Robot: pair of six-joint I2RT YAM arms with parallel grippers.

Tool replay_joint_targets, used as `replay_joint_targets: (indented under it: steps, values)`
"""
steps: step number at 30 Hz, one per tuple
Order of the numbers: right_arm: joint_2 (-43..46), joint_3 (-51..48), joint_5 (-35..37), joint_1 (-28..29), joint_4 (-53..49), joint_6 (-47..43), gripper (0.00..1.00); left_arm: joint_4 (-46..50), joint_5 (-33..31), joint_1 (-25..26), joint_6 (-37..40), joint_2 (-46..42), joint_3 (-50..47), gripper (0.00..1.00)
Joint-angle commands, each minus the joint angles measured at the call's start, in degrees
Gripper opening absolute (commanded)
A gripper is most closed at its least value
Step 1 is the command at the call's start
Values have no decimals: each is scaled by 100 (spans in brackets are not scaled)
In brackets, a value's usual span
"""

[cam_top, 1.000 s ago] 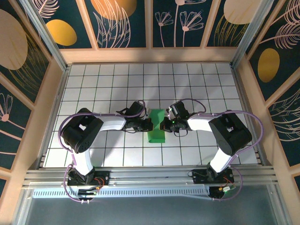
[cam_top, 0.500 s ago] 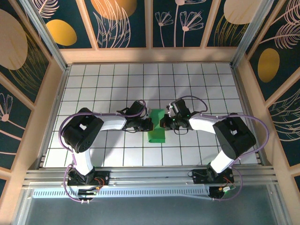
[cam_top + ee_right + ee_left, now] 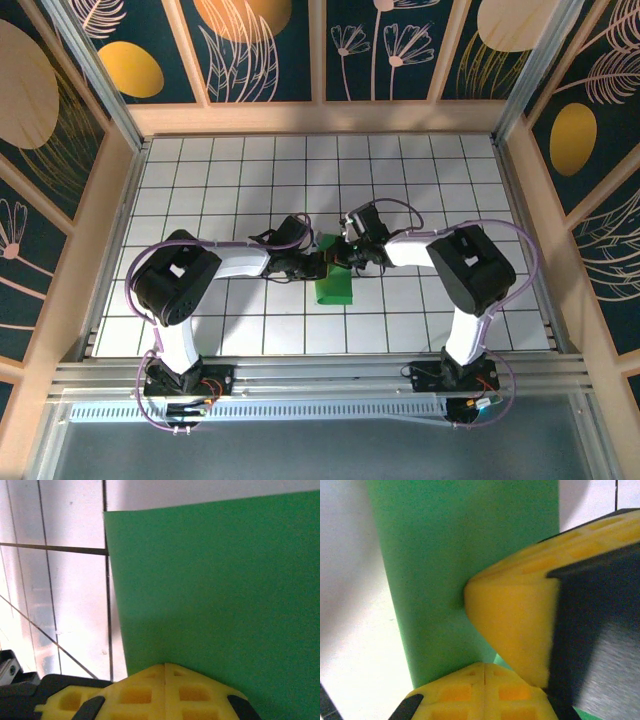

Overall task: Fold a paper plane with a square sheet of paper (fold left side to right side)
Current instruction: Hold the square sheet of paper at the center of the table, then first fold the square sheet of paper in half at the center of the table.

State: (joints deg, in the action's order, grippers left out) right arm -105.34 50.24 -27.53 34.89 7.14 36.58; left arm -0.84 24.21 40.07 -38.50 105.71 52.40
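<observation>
The square sheet of paper (image 3: 334,287), bright green, lies folded into a narrow upright strip on the white tiles between the two arms. My left gripper (image 3: 320,266) is shut, its tips at the strip's left edge. My right gripper (image 3: 345,257) is shut too and rests its tips on the strip's upper right part. In the left wrist view the paper (image 3: 445,555) runs top to bottom; my left gripper (image 3: 485,666) is shut at its lower end, and a right fingertip (image 3: 515,620) presses on it. In the right wrist view the right gripper (image 3: 165,666) is shut against the paper (image 3: 215,580).
A white grid-tiled tabletop (image 3: 240,190) is enclosed by wooden walls (image 3: 110,220) on the left, right and far sides. An aluminium rail (image 3: 320,375) carrying the arm bases runs along the near edge.
The right gripper has slid left from beside the strip onto its upper part, and the right arm has swung in. The left gripper and the paper have stayed put.
</observation>
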Motion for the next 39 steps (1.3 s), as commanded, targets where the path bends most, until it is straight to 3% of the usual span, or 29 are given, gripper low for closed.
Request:
replay_joint_targets:
  steps: [1,22,31,39]
  values:
    - [-173,106,-52,39,-56,59,0,440,-251,-4,125,214,-36,1]
    - [-312,-296,239,-132,-481,-37,0,490,251,206,-140,-916,-1374,1]
    - [-267,-254,256,-117,-537,-55,0,297,130,86,-345,-1404,-935,0]
    - [-277,-190,316,-104,-636,-102,0,39,532,62,-137,-786,-577,0]
